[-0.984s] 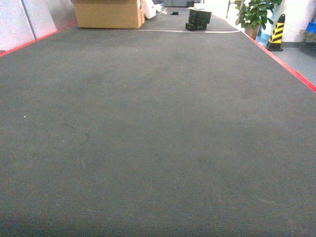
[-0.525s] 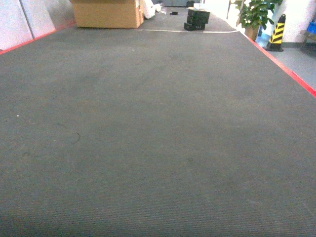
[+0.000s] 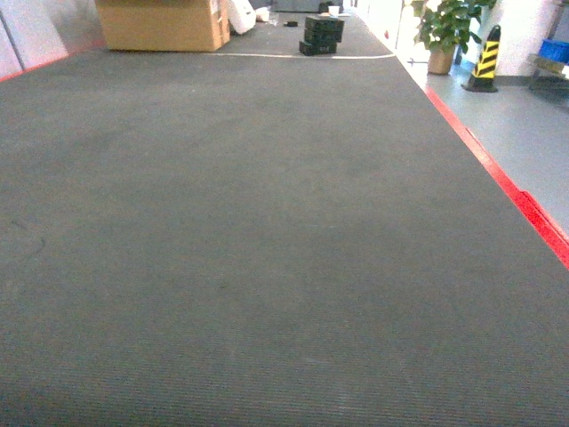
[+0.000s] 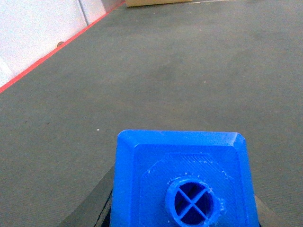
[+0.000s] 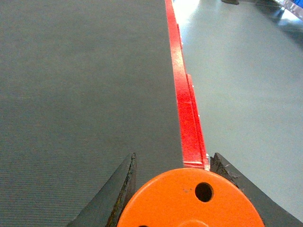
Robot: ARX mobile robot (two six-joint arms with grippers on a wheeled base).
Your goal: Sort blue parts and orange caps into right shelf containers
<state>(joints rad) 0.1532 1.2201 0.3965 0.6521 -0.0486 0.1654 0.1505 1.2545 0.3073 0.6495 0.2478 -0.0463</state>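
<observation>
In the left wrist view a bright blue part with a round crossed hole in its top fills the bottom, and my left gripper is shut on it, dark fingers showing at its sides. My right gripper is shut on an orange cap, whose flat top has a small hole. Both grippers hang over dark grey carpet, the right one above its red edge strip. Neither gripper shows in the head view. A small patch of blue sits at the far right; I cannot tell whether it is a shelf container.
Dark carpet stretches ahead, bounded on the right by a red strip with pale grey floor beyond. Far back stand a cardboard box, a stack of black crates, a potted plant and a yellow-black cone.
The head view has swung to the right: the cardboard box and black crates slid left, and more of the red strip and grey floor came into view.
</observation>
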